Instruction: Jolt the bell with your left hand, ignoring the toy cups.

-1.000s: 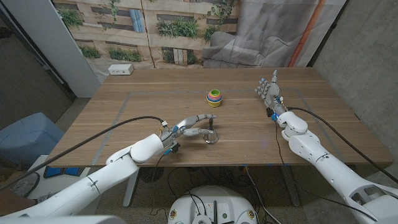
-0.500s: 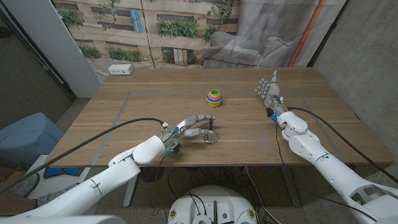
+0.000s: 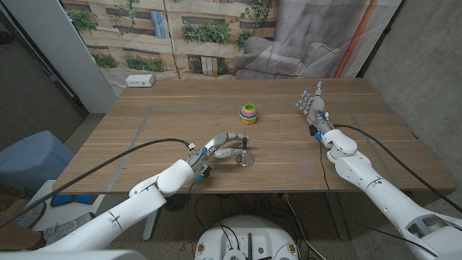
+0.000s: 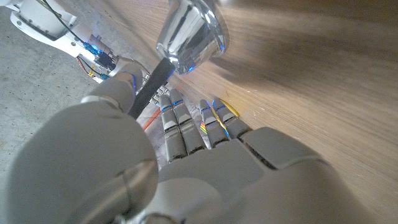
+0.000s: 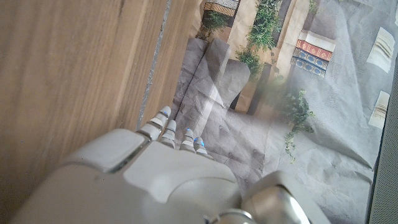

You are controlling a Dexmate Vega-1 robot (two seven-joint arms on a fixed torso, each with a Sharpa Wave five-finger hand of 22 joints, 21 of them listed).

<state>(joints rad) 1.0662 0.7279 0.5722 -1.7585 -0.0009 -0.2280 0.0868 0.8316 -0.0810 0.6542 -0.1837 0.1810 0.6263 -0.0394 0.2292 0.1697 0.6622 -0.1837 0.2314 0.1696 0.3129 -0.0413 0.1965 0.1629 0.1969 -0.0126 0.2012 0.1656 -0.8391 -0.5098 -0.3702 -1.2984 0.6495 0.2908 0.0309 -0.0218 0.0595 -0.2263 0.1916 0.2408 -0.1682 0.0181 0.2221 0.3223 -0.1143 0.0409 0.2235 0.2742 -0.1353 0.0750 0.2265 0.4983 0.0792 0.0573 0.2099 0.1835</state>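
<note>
the left hand (image 3: 222, 145) sits just below the middle of the head frame, fingers stretched toward picture right and reaching the bell (image 3: 246, 155), a small silvery bell with a black handle standing upright on the wooden table (image 3: 144, 137). in the left wrist view the left hand (image 4: 186, 162) fills the lower part, its fingers (image 4: 177, 127) extended and lying side by side right next to the black handle, with the shiny bell (image 4: 189, 31) at the top middle of that frame; i cannot tell whether the hand is grasping the handle or merely touching it. above the bell in the head frame, a little above centre, stands the stack of toy cups (image 3: 248, 113), coloured rings nested together, well apart from the hand. over at the right of the head frame the right hand (image 3: 312, 107) stands upright with its fingers apart and pointing up the picture, released and grasping nothing; the right wrist view shows the palm side of that hand (image 5: 155, 174) beside the table edge, with a printed backdrop beyond. a white box (image 3: 140, 81) lies at the table's upper left corner.
</note>
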